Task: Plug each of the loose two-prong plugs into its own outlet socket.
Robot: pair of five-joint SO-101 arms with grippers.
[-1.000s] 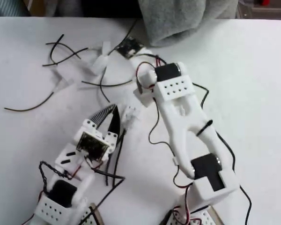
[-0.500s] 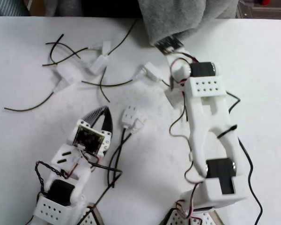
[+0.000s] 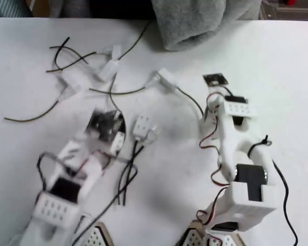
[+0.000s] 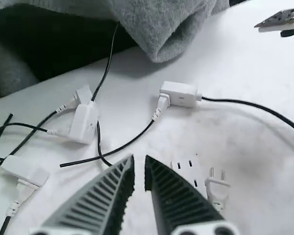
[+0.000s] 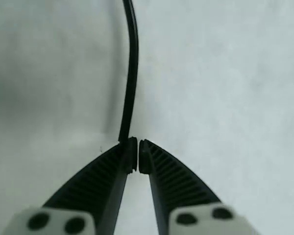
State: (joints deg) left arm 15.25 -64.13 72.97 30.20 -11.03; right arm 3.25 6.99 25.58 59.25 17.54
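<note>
Left hand [image 4: 139, 166]: well above the bench [image 3: 277, 66], jaws drawn close with a thin gap between them, holding nothing. In the high view it appears just beside the socket block.
Right hand [image 5: 137, 154]: jaws all but closed, tips almost touching, nothing seen between them. A black cable [image 5: 132, 73] runs up to the tip of one finger and passes behind it.
Socket block [image 4: 188, 169]: white, flat on the bench near the left hand's tips, black leads trailing from it in the high view.
Two-prong plug [image 4: 216, 183]: white, loose, just beside the socket block, its prongs bare and not in any socket.
Second white connector [image 4: 179, 94]: farther out on the bench, joined to a black cable that curves toward the right arm.
Other white connectors: one [image 4: 83, 122] beyond the left hand and another [image 4: 19, 169] off to its side, both among thin black leads.
Grey cloth [image 3: 195, 20]: bunched at the far edge of the bench.
</note>
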